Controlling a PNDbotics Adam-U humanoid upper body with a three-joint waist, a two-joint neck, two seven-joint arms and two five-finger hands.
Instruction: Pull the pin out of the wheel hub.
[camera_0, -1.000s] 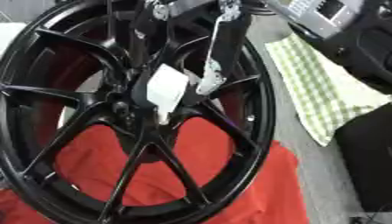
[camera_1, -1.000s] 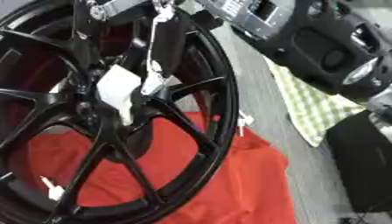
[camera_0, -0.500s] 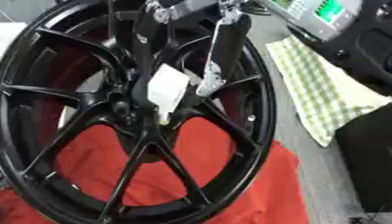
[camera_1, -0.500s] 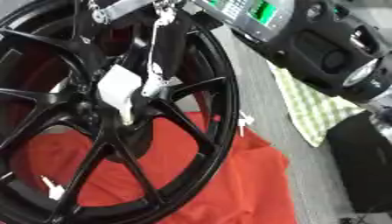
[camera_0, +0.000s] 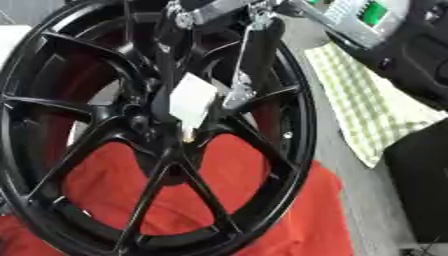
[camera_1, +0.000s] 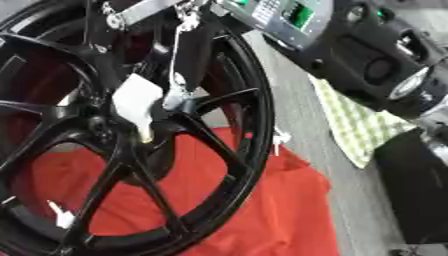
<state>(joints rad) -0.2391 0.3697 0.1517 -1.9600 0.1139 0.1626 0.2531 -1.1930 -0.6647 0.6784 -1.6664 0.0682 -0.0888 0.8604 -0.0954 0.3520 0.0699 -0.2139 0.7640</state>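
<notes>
I see a glossy black wheel (camera_0: 131, 150), spokes black too, on a red cloth (camera_0: 289, 220). The pad at the hub is white (camera_0: 192, 100) with a small yellowish tip below it. My right hand (camera_0: 236, 75) is black with silver links. Green-and-white checked cloth (camera_0: 367, 100) lies on the grey table (camera_1: 350, 200). My forearm (camera_1: 367, 55) is black, with a grey panel showing a green patch (camera_1: 302, 15).

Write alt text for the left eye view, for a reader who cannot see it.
The robot's right hand reaches down from the top edge to the centre of a black spoked wheel, its fingers at the hub around something white. The wheel stands on a red cloth, with a green checked cloth lying to the right.
</notes>
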